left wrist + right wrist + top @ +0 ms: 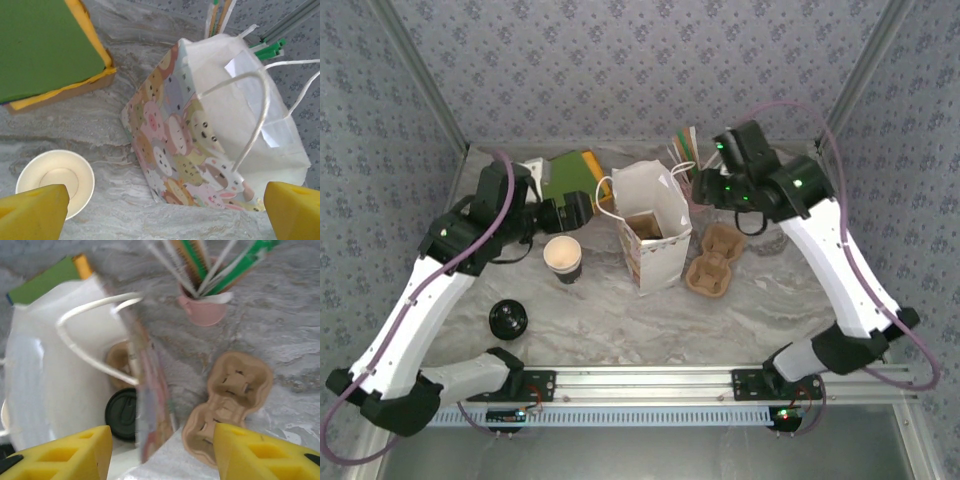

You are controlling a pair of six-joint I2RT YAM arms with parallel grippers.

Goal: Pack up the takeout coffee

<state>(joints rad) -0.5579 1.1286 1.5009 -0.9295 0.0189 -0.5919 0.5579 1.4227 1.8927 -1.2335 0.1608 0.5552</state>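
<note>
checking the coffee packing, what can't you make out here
Right wrist view: the coffee cup shows its black lid; walls of the paper bag hide its body.
Top view: the brown shape inside the bag is too small to identify.
Right wrist view: the bag's printed side is blurred.
Left wrist view: the green box is cut off by the top and left edges.

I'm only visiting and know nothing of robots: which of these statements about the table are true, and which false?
1. The left gripper holds a cup. False: it is open and empty.
2. The cardboard carrier right of the paper bag is empty. True.
3. The cup left of the bag wears a lid. False: it is open-topped; a loose black lid lies apart from it.
4. The pink cup holds straws. True.
</note>
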